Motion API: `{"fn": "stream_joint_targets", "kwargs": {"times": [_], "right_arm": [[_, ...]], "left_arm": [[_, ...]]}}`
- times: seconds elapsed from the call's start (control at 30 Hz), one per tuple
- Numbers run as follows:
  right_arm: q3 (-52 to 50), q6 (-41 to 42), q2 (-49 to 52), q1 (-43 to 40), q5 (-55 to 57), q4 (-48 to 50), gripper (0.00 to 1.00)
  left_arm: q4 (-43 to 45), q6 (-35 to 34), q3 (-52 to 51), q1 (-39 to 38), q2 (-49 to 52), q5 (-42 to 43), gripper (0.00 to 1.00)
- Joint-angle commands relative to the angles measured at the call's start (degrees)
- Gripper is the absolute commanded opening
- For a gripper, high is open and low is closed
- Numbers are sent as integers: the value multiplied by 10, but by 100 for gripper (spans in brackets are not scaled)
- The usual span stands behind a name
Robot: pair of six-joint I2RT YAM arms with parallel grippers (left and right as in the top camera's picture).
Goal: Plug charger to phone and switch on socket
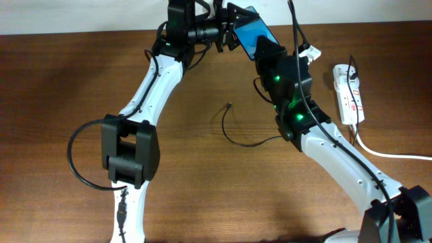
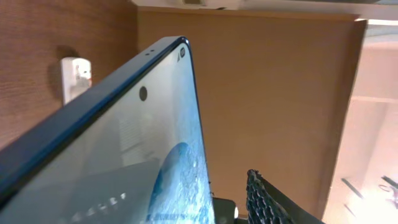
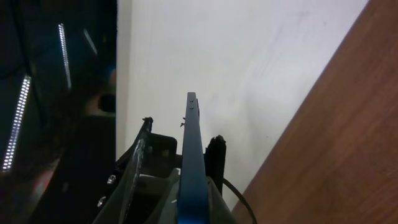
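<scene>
Two grippers meet at the slim blue-screened smartphone [image 1: 251, 32], held in the air well left of the white elongated power strip [image 1: 349, 94]. The right gripper [image 3: 181, 134] clamps its edge. The left gripper [image 1: 231, 32] brackets its other end, but does not grip it yet. The thin black charger cable [image 1: 236, 142] lies loose left of the strip, unplugged. This looks like a handover; next comes fetching the plug tip [image 1: 230, 104].
</scene>
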Motion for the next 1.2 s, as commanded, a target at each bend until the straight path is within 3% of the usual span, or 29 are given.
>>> {"fn": "stream_joint_targets", "kwargs": {"times": [0.0, 0.07, 0.17, 0.23, 0.33, 0.53, 0.67, 0.77, 0.9, 1.0, 1.17], "right_arm": [[5, -8, -1, 24, -29, -8, 4], [5, -8, -1, 27, -33, -6, 4], [5, -8, -1, 35, -39, -6, 4], [5, -8, -1, 44, -39, -6, 4], [5, -8, -1, 47, -42, -6, 4], [5, -9, -2, 48, -48, -15, 5], [5, -35, -2, 42, -47, -24, 18], [5, -91, -6, 29, -61, -34, 42], [5, -175, -26, 10, -79, -50, 64], [5, -218, -50, 2, -80, -116, 68], [5, -322, -100, 1, -80, -235, 76]], "left_arm": [[38, -34, 7, -23, -5, 14, 50], [38, -35, 7, -27, -5, 13, 45], [38, -40, 7, -32, -5, 12, 27], [39, -44, 7, -37, -5, 11, 9], [39, -46, 7, -40, -5, 8, 0], [39, -48, 7, -36, -5, -1, 0], [39, -48, 7, -21, -5, -2, 0], [38, -45, 7, -3, -5, 17, 0], [31, 3, 7, 28, -5, 76, 0], [9, 55, 6, 50, -5, 108, 0], [-165, 228, 6, 73, -5, 119, 0]]}}
